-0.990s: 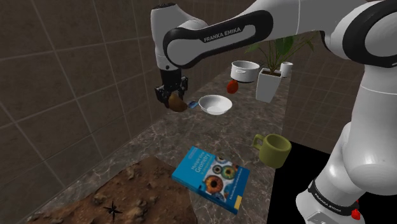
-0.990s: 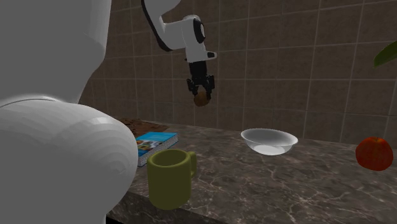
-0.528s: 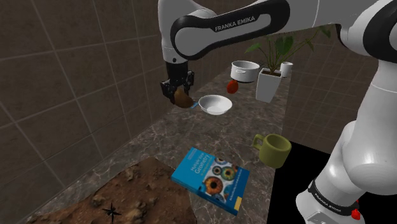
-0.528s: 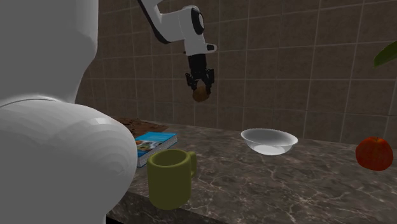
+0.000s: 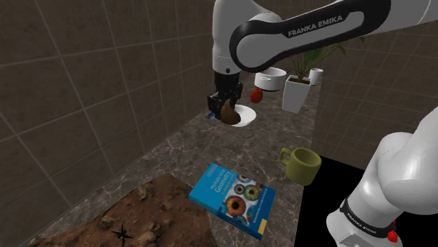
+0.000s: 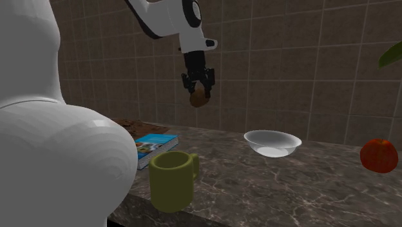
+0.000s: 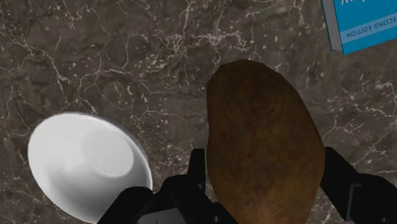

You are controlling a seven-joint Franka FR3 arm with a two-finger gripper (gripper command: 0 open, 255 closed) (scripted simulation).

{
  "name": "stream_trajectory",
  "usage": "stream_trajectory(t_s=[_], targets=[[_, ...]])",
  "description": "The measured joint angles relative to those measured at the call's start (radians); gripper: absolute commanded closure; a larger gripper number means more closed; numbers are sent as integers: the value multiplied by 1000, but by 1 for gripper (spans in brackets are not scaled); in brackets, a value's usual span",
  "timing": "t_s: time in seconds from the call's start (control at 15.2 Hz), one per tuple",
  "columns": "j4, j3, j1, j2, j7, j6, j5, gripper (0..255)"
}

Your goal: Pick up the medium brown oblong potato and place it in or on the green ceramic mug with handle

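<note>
The brown oblong potato [image 5: 228, 112] [image 6: 199, 98] [image 7: 264, 143] hangs high above the marble counter, clasped between the black fingers of my gripper [image 5: 226, 107] [image 6: 199, 89] [image 7: 261, 175], which is shut on it. The olive-green mug [image 5: 302, 165] [image 6: 171, 180] with a handle stands upright on the counter near its front edge, well below and apart from the gripper. In the shoulder view the potato hangs in front of the white bowl [image 5: 242, 116]; the wrist view shows that bowl [image 7: 86, 165] on the counter beside the potato.
A blue book [image 5: 233, 194] [image 6: 153, 147] [image 7: 362, 22] lies flat beside a brown rough mat [image 5: 133, 217]. A red fruit [image 5: 257, 95] [image 6: 378, 155], a white pot [image 5: 271, 77], a potted plant [image 5: 298, 88] and a small white cup [image 5: 316, 76] stand farther along. Tiled wall behind the counter.
The arm has swung the held potato toward the shoulder view's right, now in front of the bowl's edge there; in the second exterior view it shifted slightly left. The grip stayed shut.
</note>
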Motion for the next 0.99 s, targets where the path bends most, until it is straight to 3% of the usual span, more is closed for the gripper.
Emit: stream_trajectory(t_s=[0.53,0.99], targets=[[-311,-57,9,-339,-82,-16,48,255],[-514,-115,19,-656,-150,-124,49,255]])
